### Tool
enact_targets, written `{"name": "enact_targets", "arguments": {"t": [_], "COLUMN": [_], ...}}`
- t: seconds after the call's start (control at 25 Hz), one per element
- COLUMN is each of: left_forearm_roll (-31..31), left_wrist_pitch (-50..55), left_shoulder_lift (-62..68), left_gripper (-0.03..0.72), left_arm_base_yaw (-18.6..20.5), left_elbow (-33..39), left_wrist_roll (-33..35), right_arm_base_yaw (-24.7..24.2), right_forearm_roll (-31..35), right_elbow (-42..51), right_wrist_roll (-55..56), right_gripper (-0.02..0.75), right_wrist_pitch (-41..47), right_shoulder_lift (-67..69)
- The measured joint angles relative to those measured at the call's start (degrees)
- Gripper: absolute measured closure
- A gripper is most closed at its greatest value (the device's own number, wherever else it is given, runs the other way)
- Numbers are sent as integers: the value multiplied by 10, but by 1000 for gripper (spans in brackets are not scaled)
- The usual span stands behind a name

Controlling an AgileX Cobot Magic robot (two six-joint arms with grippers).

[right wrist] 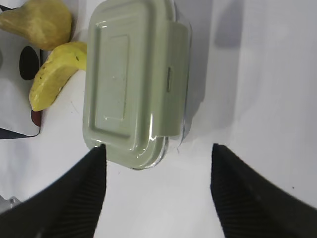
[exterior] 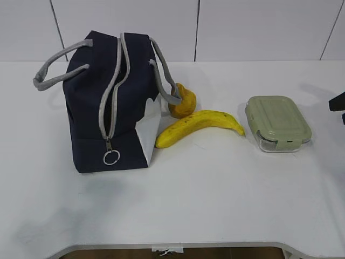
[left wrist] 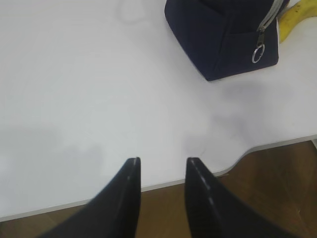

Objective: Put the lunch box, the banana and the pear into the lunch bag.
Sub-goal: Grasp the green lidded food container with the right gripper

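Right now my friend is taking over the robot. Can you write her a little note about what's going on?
Left end effector: open, empty, over the table's front edge, well short of the bag.
Right end effector: open wide, empty, just beside the box, not holding it.
Bag stands on the left, zipper partly open.
Pear sits against the bag's right side. The banana lies in front of the pear, one end near the bag.
Box rests on the right, lid on.
Done: nothing is packed.
Left: put the box, banana and pear in the bag.
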Motion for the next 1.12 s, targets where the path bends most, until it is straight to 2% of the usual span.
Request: {"name": "enact_targets", "arguments": {"t": [0.08,0.2,0.32,0.72,1.12], "left_forearm_roll": [0,0,0,0,0], "left_wrist_pitch": [0,0,0,0,0], "left_shoulder_lift": [0,0,0,0,0], "left_gripper": [449,449,449,449,449], "left_arm_base_yaw": [0,0,0,0,0], "left_elbow": [0,0,0,0,0], "left_wrist_roll": [0,0,0,0,0], "right_arm_base_yaw": [0,0,0,14,40], "right_forearm_roll": [1,20,37,77,112], "right_elbow": [0,0,-11,-76,-82], "right_wrist_roll": [1,0,-2,-13,-28], "right_gripper": [230,170,145,142,145], "right_wrist_pitch": [0,0,0,-5,-8], "right_shoulder_lift": [0,8,35,118,167]}}
